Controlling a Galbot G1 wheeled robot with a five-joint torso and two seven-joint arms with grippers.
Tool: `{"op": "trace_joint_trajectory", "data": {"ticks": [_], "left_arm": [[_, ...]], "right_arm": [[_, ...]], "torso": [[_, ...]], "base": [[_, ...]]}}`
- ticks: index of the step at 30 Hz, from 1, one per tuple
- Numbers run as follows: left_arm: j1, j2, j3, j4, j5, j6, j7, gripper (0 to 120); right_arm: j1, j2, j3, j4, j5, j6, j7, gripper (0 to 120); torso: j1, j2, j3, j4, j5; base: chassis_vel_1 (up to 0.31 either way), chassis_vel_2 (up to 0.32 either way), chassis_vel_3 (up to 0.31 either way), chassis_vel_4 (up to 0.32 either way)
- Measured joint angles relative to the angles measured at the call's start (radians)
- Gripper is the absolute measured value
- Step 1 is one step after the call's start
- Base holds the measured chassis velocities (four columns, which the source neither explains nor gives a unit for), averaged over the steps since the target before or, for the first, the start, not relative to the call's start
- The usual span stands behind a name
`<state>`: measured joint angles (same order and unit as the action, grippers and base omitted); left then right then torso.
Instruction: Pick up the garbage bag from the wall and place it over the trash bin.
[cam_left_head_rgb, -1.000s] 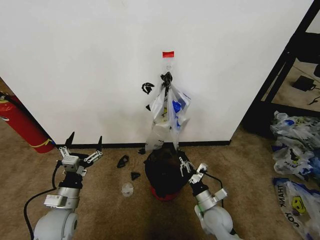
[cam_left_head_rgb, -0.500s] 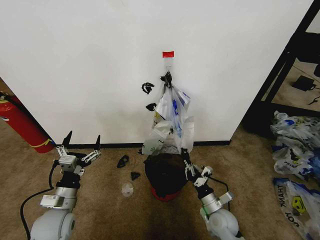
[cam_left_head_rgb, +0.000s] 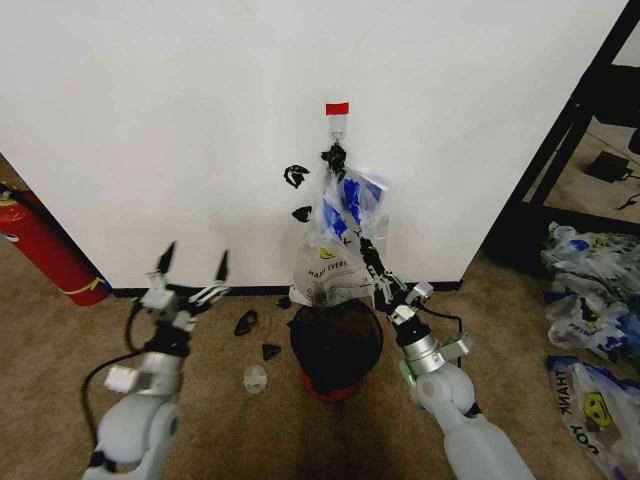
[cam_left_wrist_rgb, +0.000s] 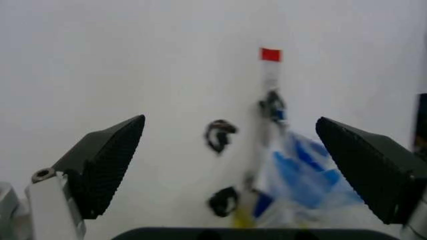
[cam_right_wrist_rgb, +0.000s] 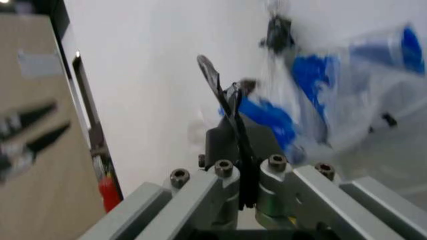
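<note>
Your right gripper (cam_left_head_rgb: 372, 262) has climbed from beside the trash bin (cam_left_head_rgb: 335, 345) and now pinches a thin black strip, jaws closed on it, the garbage bag hanging loose beside it. The bag still hangs from the hook on the wall (cam_left_head_rgb: 180, 120), above the bin. Your left gripper (cam_left_head_rgb: 191, 272) has risen too, jaws wide, holding nothing. Lifting off the hook looks next.
</note>
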<state>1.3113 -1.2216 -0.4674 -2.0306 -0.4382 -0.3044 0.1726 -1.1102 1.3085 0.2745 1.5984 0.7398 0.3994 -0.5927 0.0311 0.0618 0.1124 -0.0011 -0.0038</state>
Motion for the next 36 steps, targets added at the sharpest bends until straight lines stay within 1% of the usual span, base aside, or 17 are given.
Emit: {"op": "trace_joint_trajectory", "data": {"ticks": [1,5,7,8,9,13,15,16,17,19,22,24,25,29,31,32,36], "left_arm": [[0.000,0.000,0.000,0.000,0.000,0.000,0.000,100],[-0.129,0.087,0.132,0.007,0.016,0.090,-0.046,100],[-0.277,0.182,0.283,0.012,0.031,0.203,-0.139,100],[-0.277,0.182,0.283,0.012,0.031,0.203,-0.139,100],[-0.308,0.202,0.319,0.012,0.029,0.230,-0.164,100],[-0.514,0.302,0.532,0.008,-0.038,0.396,-0.320,100],[-0.690,0.345,0.690,0.003,-0.124,0.530,-0.401,100],[-0.739,0.350,0.731,0.000,-0.149,0.572,-0.407,100],[-0.739,0.350,0.731,0.000,-0.149,0.572,-0.407,100],[-0.846,0.349,0.827,0.002,-0.189,0.667,-0.430,100],[-1.005,0.325,0.959,0.024,-0.249,0.781,-0.530,99],[-1.103,0.300,1.043,0.040,-0.296,0.868,-0.627,98],[-1.103,0.300,1.043,0.040,-0.296,0.868,-0.627,98],[-1.224,0.228,1.165,0.067,-0.461,1.024,-0.882,98],[-1.259,0.194,1.219,0.067,-0.597,1.050,-1.024,100],[-1.269,0.183,1.243,0.067,-0.635,1.056,-1.071,100],[-1.296,0.166,1.304,0.076,-0.656,1.057,-1.129,100]], "right_arm": [[0.000,0.000,0.000,0.000,0.000,0.000,0.000,0],[0.005,0.006,-0.003,-0.032,-0.006,0.005,-0.002,0],[0.005,0.009,-0.004,-0.045,-0.008,0.006,-0.003,0],[0.005,0.009,-0.004,-0.045,-0.008,0.006,-0.003,0],[0.005,0.010,-0.004,-0.047,-0.008,0.007,-0.003,0],[0.002,0.015,-0.004,-0.063,-0.008,0.012,-0.005,0],[-0.001,0.020,-0.002,-0.072,-0.009,0.017,-0.008,0],[-0.001,0.021,-0.001,-0.074,-0.010,0.017,-0.008,0],[-0.001,0.021,-0.001,-0.074,-0.010,0.017,-0.008,0],[-0.003,0.023,0.001,-0.076,-0.011,0.018,-0.008,0],[-0.010,0.025,-0.001,-0.076,-0.002,0.018,-0.001,0],[-0.010,0.028,-0.002,-0.082,-0.005,0.018,-0.003,0],[-0.010,0.028,-0.002,-0.082,-0.005,0.018,-0.003,0],[-0.012,0.034,-0.006,-0.085,-0.011,0.019,-0.007,0],[-0.015,0.034,-0.007,-0.081,-0.011,0.019,-0.007,0],[-0.015,0.034,-0.007,-0.078,-0.011,0.019,-0.007,0],[-0.017,0.032,-0.007,-0.075,-0.011,0.020,-0.008,0]], "torso": [[0.000,0.000,0.000,0.0000,0.0000],[0.000,0.000,0.000,-0.0002,-0.0003],[0.000,0.000,0.000,-0.0007,0.0000],[0.000,0.000,0.000,-0.0007,0.0000],[0.000,0.000,0.000,-0.0008,0.0001],[0.000,0.000,0.000,-0.0007,0.0000],[0.000,0.000,0.000,-0.0003,-0.0001],[0.000,0.000,0.000,-0.0001,0.0000],[0.000,0.000,0.000,-0.0001,0.0000],[0.000,0.000,0.000,0.0000,0.0000],[0.000,0.000,0.000,-0.0006,0.0001],[0.000,0.000,0.000,-0.0004,0.0001],[0.000,0.000,0.000,-0.0004,0.0001],[0.000,0.000,0.000,-0.0003,0.0001],[0.000,0.000,0.000,-0.0005,0.0002],[0.000,0.000,0.000,-0.0005,0.0001],[0.000,0.000,0.000,-0.0002,0.0002]], "base": [[0.000,0.000,0.000,0.000],[0.000,0.000,0.000,0.000],[0.000,0.000,0.000,0.000],[0.000,0.000,0.000,0.000],[0.000,0.000,0.000,0.000],[0.000,0.000,0.000,0.000],[0.000,0.000,0.000,0.000],[0.000,0.000,0.000,0.000],[0.000,0.000,0.000,0.000],[0.000,0.000,0.000,0.000],[0.000,0.000,0.000,0.000],[0.000,0.000,0.000,0.000],[0.000,0.000,0.000,0.000],[0.000,0.000,0.000,0.000],[0.000,0.000,0.000,0.000],[0.000,0.000,0.000,0.000],[0.000,0.000,0.000,0.000]]}}
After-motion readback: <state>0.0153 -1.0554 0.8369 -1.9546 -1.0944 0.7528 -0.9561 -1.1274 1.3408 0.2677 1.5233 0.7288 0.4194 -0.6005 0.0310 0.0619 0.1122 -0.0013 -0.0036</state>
